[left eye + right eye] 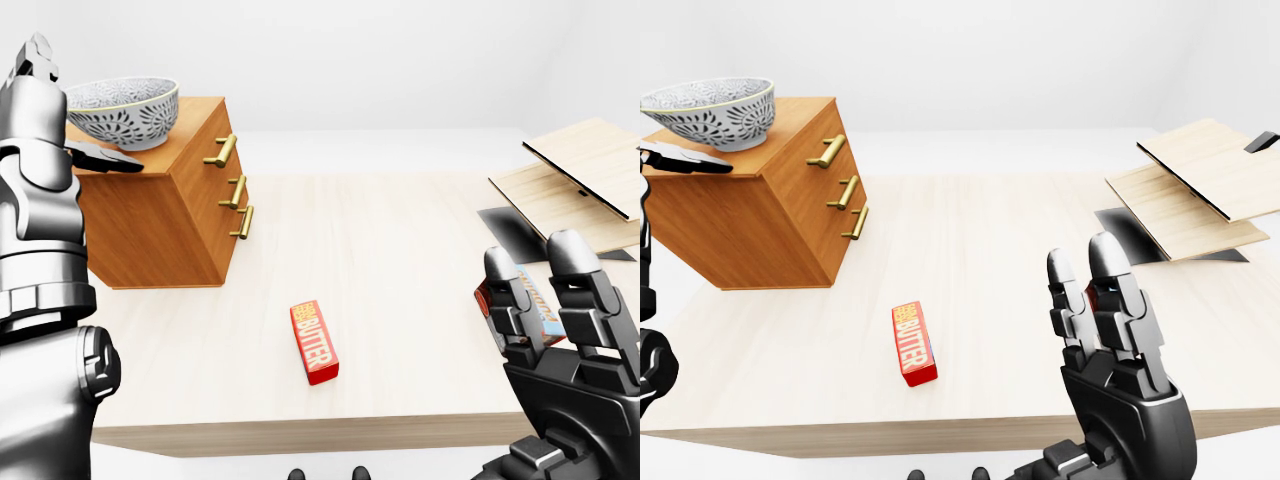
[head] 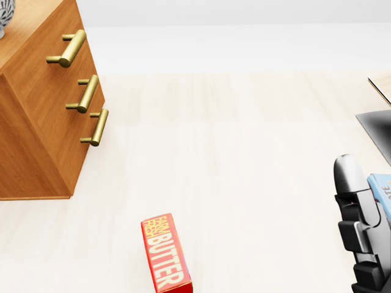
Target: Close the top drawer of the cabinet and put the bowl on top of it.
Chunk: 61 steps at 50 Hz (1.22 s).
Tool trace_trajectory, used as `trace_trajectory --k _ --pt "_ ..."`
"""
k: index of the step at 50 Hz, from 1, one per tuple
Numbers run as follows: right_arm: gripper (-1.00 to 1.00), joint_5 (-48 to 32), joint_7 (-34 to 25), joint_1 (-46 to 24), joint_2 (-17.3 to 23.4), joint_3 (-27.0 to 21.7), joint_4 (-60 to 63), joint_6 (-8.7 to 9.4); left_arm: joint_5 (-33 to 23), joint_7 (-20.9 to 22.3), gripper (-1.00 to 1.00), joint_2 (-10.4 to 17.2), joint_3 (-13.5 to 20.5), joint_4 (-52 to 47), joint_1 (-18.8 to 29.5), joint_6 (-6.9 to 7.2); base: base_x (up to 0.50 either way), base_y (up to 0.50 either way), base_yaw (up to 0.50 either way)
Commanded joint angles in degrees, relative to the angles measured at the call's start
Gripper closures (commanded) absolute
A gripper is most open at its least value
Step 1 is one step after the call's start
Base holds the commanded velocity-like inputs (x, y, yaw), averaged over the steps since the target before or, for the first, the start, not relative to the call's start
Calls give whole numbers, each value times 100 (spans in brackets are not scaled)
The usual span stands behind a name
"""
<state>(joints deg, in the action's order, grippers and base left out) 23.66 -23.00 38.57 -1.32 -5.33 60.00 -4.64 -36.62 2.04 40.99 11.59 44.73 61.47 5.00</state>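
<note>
Left hand (image 1: 45,150) rests by the bowl (image 1: 125,110) on top of the cabinet (image 1: 160,220), likely to steady it, though I cannot tell its grip, and the right hand (image 1: 1110,340) is open and empty.

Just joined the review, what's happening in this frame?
The bowl is on top of the cabinet, whose three drawers all look shut. The left hand is right beside the bowl, one finger lying by its base; whether it grips is unclear. The right hand hovers open over the table, holding nothing. A butter box lies untouched.
</note>
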Motion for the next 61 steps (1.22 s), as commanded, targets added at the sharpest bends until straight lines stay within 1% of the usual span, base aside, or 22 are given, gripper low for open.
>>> trace_trajectory --k 1,17,19,22,25,28,29,31,32,33,35,37,40,42,45,48,53,54,56,59,60,61 --pt "-100 -23 20 10 23 36 0 -21 -14 203 -100 -42 -91 89 -299 0 0 0 0" --pt "-100 -60 13 12 11 67 0 -22 -70 237 -100 3 -73 -28 -273 0 0 0 0" --pt "-100 -50 4 12 5 56 0 -25 -11 307 -100 56 4 -174 -279 0 -1 0 0" --pt "-100 -50 -8 -17 -18 37 0 14 134 552 -100 169 163 -837 -431 0 0 0 0" --pt "-100 -33 -30 -31 -37 10 0 37 273 916 -100 278 360 -1810 -698 0 0 0 0" --pt "-100 -91 -46 -72 -86 26 0 98 420 1235 -100 453 564 -2746 -840 0 0 0 0" --pt "-100 -151 -71 -54 -119 65 0 84 508 1429 -100 597 718 -3273 -846 0 0 0 0" --pt "-100 -163 -91 -51 -142 67 0 87 593 1410 -100 644 689 -3364 -888 0 0 0 0" --pt "-100 -139 -110 -8 -127 70 0 41 623 1539 -100 805 819 -3828 -925 0 0 0 0" --pt "-100 -133 -103 -13 -121 68 0 46 668 1717 -100 970 922 -4296 -935 0 0 0 0" --pt "-100 -211 -106 -33 -151 118 0 77 811 1885 -100 1128 991 -4741 -936 0 0 0 0" --pt "-100 -228 -134 28 -154 153 0 14 786 1826 -100 1269 980 -5032 -1036 0 0 0 0" --pt "-100 -188 -122 59 -117 146 0 -27 897 1905 -100 1343 1017 -5402 -1057 0 0 0 0" --pt "-100 -174 -108 25 -112 123 0 15 986 2009 -100 1395 1043 -5718 -1029 0 0 0 0" --pt "-100 -163 -119 33 -115 114 0 13 1110 2133 -100 1491 1043 -6049 -971 0 0 0 0" --pt "-100 -167 -115 22 -115 112 0 25 1104 2230 -100 1661 1041 -6593 -1015 0 0 0 0" --pt "-100 -187 -133 47 -128 123 0 -2 1276 2618 -100 1654 1088 -7657 -1073 0 0 0 0" --pt "-100 -188 -134 48 -129 122 0 -3 1295 2612 -100 1664 1089 -7686 -1082 0 0 0 0" --pt "-100 -166 -138 63 -123 111 0 -22 1456 2751 -100 1553 1145 -8277 -1052 0 0 0 0" --pt "-100 -149 -131 67 -110 104 0 -33 1651 2875 -100 1492 1144 -8957 -1052 0 0 0 0" --pt "-100 -145 -124 60 -105 102 0 -24 1747 2927 -100 1463 1156 -9151 -1013 0 0 0 0" --pt "-100 -151 -121 64 -102 107 0 -30 1900 3076 -100 1434 1182 -9561 -852 0 0 0 0"
